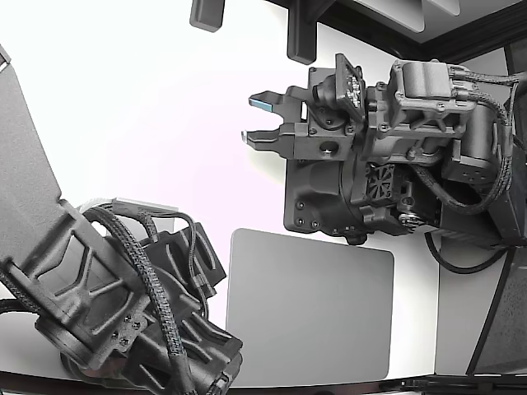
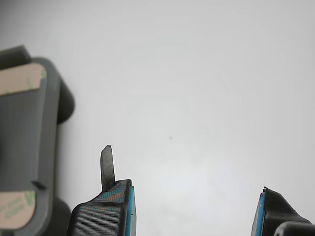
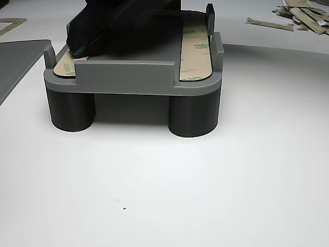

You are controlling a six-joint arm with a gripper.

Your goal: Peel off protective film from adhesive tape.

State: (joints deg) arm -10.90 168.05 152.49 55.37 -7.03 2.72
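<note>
White table (image 1: pixel 148 99): bare under me.
Grey mat (image 1: pixel 313 309): flat on table, near second arm (image 1: pixel 107 304).
Grey fixture (image 3: pixel 133 77): four stub legs; carries two tan tape strips (image 3: pixel 196 49), film on both by my judgement.
My gripper (image 2: pixel 194 211): jaws wide apart, gripping nothing; thin dark sliver (image 2: pixel 107 167) clings to one fingertip.
Risk: sliver stuck on pad spoils next pinch; fixture sits off beside me, so reach may catch its wall.
Writing: greenish print on film, reads 3M.
Film scraps (image 3: pixel 300 15): piled on table behind fixture.

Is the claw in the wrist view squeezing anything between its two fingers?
No, the gripper is open, with only bare white table showing between its fingers.
</note>
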